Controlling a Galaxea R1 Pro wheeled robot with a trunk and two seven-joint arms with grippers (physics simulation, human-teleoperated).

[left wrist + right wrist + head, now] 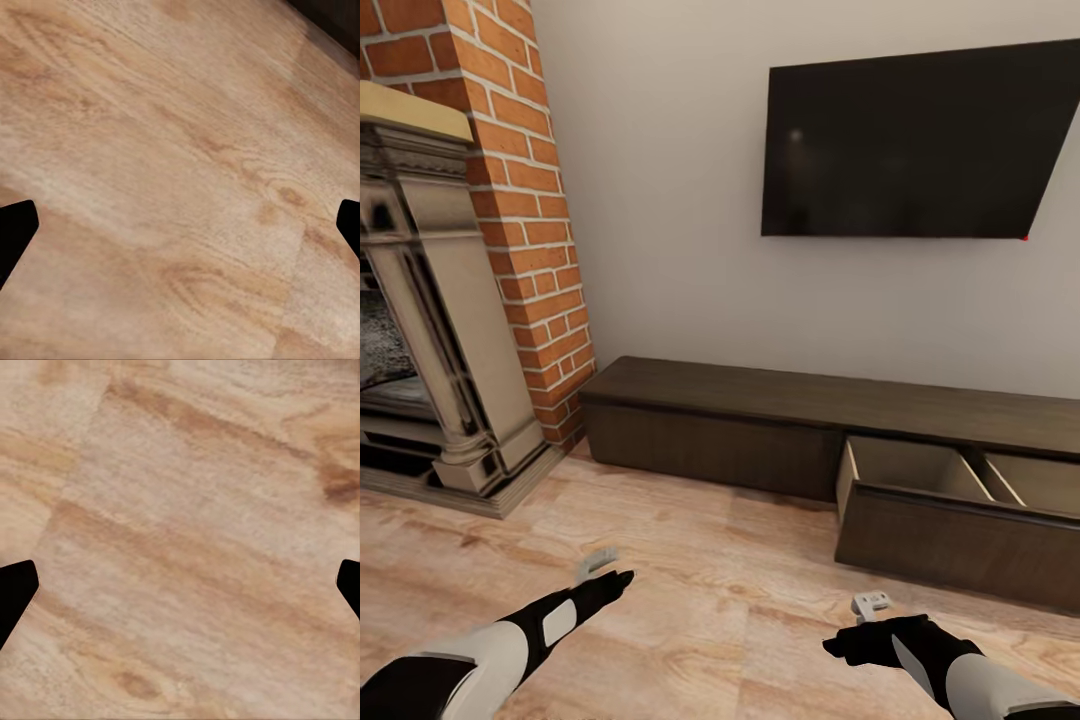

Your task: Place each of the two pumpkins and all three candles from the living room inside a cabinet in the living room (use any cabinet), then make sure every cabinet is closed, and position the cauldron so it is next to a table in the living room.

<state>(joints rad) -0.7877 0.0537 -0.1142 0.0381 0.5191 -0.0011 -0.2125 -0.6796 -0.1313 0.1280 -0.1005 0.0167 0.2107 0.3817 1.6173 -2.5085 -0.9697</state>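
Observation:
The long, low dark-brown cabinet (760, 395) runs along the wall under the TV. Its right drawer (960, 540) is pulled out, and the pale wood compartments inside hold nothing; the left drawer front is flush. My left gripper (595, 565) hangs over the plank floor in front of the cabinet's left half. My right gripper (870, 605) is just short of the open drawer's front. Both wrist views look at bare floor, with the left gripper (180, 232) and right gripper (180, 592) open and holding nothing. The pumpkins, candles, cauldron and table are out of view.
A brick and stone fireplace (450, 330) stands at the left, its hearth base jutting onto the floor. A black TV (920, 140) hangs on the wall. Light wood-plank floor (730, 590) lies between me and the cabinet.

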